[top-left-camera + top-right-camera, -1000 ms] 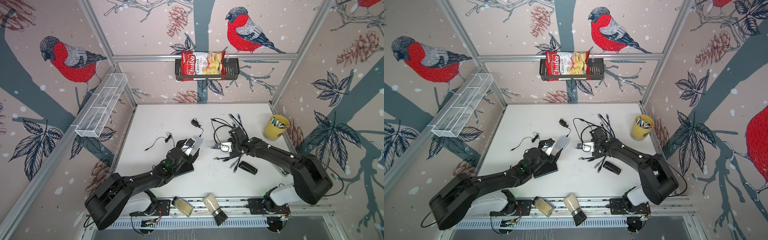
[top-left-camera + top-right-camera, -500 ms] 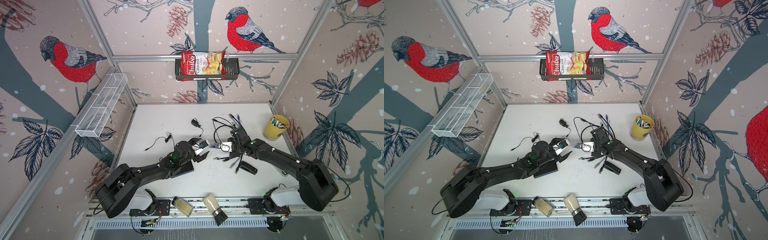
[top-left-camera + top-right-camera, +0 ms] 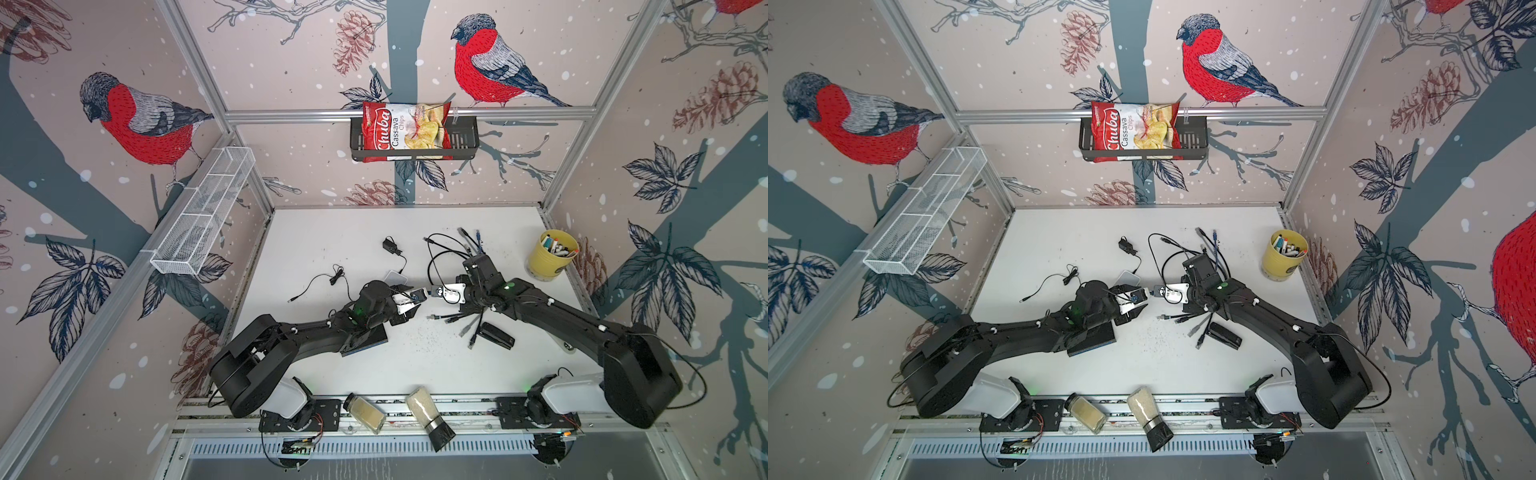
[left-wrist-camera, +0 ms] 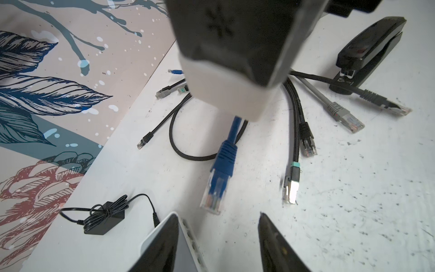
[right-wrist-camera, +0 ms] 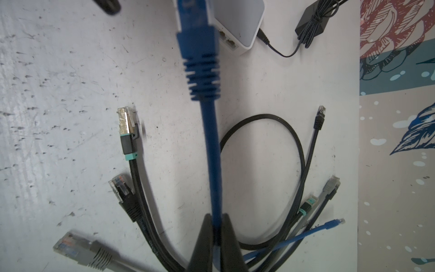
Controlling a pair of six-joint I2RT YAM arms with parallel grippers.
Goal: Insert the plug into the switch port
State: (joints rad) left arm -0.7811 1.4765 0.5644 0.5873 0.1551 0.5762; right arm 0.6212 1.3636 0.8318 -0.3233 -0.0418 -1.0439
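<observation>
Scuffed white tabletop (image 3: 332, 232), bird-print walls (image 3: 519, 178), right fingers (image 5: 200, 249) clamped on blue cable (image 5: 211, 146), left fingers (image 4: 275, 249) apart

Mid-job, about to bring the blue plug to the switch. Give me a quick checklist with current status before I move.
1. Right pincer shut on the blue cable: ok.
2. Left pincer empty: ok, it is open and the blue plug tip sits just short of its fingertips.
3. Switch steadied: not ok, neither pincer holds it.
4. Ports exposed: ok, they show in the right wrist view.
5. Plug lined up with a port: cannot tell, the plug is blurred.
</observation>
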